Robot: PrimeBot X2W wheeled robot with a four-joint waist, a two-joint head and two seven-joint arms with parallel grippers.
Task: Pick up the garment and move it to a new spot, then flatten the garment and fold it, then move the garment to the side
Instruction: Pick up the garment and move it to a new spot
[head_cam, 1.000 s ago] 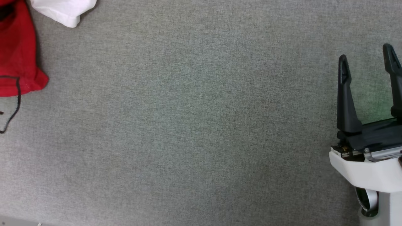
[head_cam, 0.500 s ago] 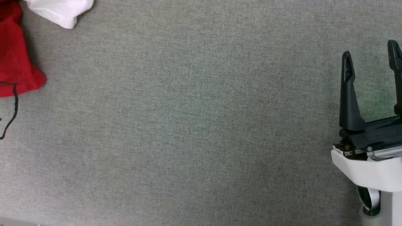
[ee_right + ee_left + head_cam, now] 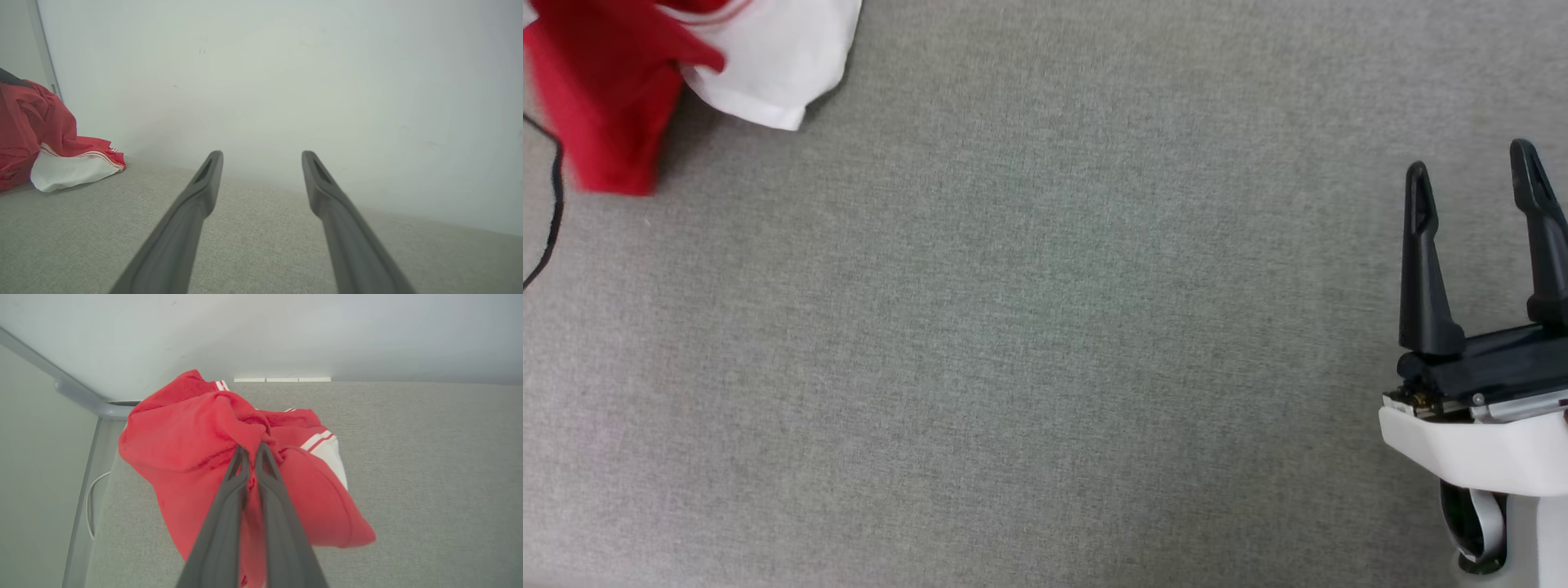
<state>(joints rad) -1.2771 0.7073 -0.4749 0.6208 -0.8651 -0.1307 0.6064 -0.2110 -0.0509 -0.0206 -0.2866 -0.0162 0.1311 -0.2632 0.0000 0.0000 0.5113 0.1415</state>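
Note:
The garment is a bunched red shirt with a white sleeve and red-and-white stripe trim, at the head view's top left corner. In the left wrist view my left gripper is shut on a fold of the garment, and the red cloth hangs in a lifted bunch around the fingers. The right wrist view has the garment at its far left, the white sleeve resting on the grey surface. My right gripper stands open at the head view's right edge, far from the cloth, nothing between its fingers.
A grey fabric surface spans the head view. A pale wall rises behind it. A thin black cable curves at the left edge. A grey rail and a white cable lie at the surface's corner.
My left gripper has shut on the garment and lifted it. The red cloth has bunched upward and the white sleeve has shifted right. The right gripper has stayed open.

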